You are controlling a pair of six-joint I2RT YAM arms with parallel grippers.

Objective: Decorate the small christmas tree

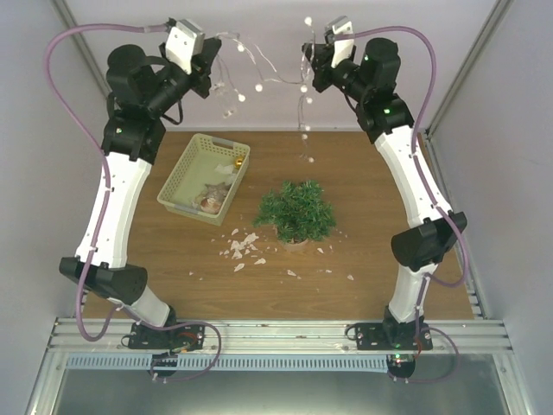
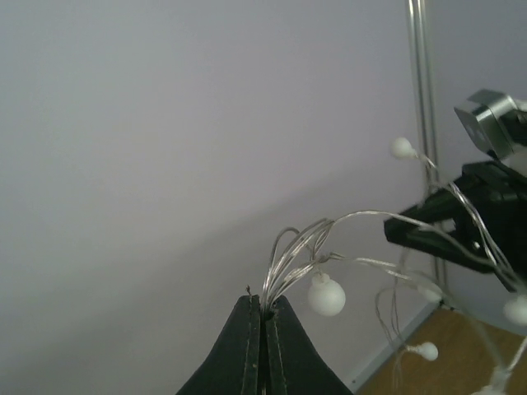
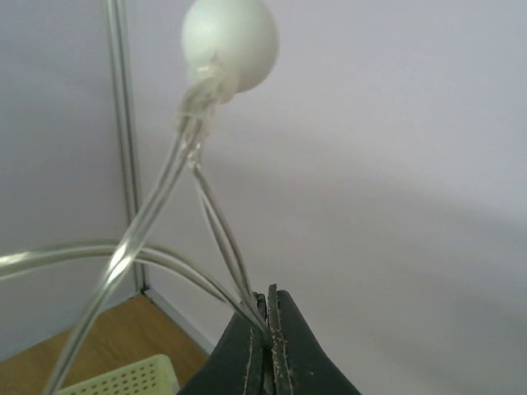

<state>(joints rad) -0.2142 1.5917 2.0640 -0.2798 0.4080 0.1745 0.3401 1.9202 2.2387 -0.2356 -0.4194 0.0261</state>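
The small christmas tree [image 1: 295,210], bushy and dark green in a small brownish pot, stands on the wooden table [image 1: 380,173] right of centre. High above the table's far edge both arms hold up a clear-wire light string [image 1: 258,86] with small white bulbs, which sags between them. My left gripper [image 1: 211,62] [image 2: 265,306] is shut on a bundle of wire loops, with a bulb [image 2: 326,295] just beside its tips. My right gripper [image 1: 309,54] [image 3: 268,300] is shut on other strands, and a bulb [image 3: 230,41] stands above it. A loose end with bulbs [image 1: 304,130] dangles above the tree.
A pale yellow-green basket [image 1: 183,173] [image 3: 123,378] holding a few ornaments sits left of the tree. White scraps [image 1: 242,246] litter the table in front of the tree. Grey walls and metal posts [image 1: 458,69] close in the back and sides.
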